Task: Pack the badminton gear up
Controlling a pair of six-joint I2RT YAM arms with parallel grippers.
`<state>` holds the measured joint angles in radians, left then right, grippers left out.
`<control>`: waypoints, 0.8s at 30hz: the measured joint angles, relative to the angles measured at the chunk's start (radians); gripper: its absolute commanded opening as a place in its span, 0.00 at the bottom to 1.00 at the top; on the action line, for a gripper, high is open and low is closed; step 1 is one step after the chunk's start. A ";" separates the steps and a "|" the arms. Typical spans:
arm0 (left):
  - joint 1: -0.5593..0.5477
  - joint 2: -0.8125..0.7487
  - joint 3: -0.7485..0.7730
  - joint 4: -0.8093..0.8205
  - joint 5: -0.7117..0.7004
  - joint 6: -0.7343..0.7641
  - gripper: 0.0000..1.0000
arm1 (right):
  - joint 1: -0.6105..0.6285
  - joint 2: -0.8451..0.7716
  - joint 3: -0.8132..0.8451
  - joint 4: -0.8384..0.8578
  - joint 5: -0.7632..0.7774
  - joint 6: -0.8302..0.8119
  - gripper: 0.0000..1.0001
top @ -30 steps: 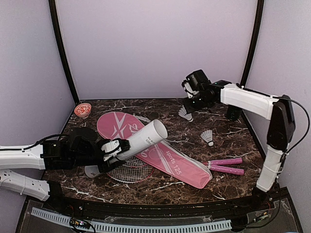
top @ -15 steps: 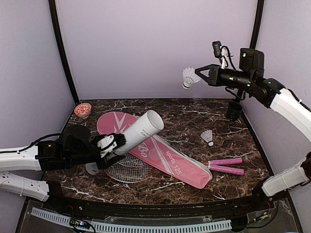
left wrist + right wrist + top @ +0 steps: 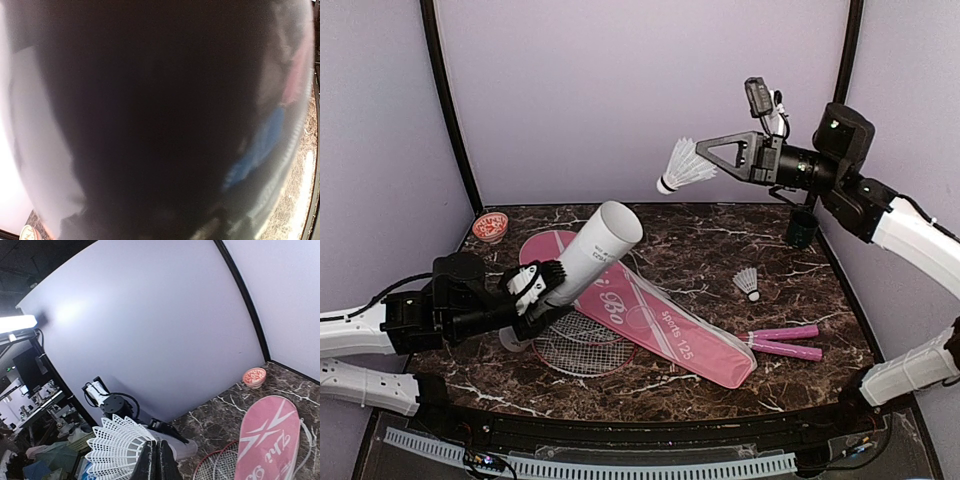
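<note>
Currently left end effector (image 3: 546, 287) grips tube (image 3: 600, 236), mouth tilted up-right; right end effector (image 3: 704, 160) pinches shuttlecock (image 3: 682, 167), cork down-left

Dark cup (image 3: 802, 230) at back right, dark marbled table (image 3: 720, 245), lilac walls (image 3: 640, 100)
</note>
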<state>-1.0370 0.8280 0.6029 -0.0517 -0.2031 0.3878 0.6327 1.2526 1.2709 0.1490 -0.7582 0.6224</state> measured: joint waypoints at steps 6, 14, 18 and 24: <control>0.000 0.001 0.000 -0.001 -0.001 -0.003 0.42 | 0.087 0.012 0.005 0.098 -0.054 0.070 0.00; 0.000 0.001 0.000 0.000 0.000 -0.004 0.42 | 0.158 0.079 0.012 0.134 -0.057 0.086 0.00; 0.000 0.001 0.000 0.000 0.000 -0.004 0.42 | 0.184 0.125 0.013 0.138 -0.057 0.085 0.00; 0.000 0.001 0.000 0.001 0.000 -0.004 0.41 | 0.218 0.171 0.015 0.127 -0.053 0.058 0.03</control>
<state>-1.0370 0.8291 0.6029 -0.0509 -0.2031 0.3840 0.8505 1.4239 1.2858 0.2760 -0.8108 0.6800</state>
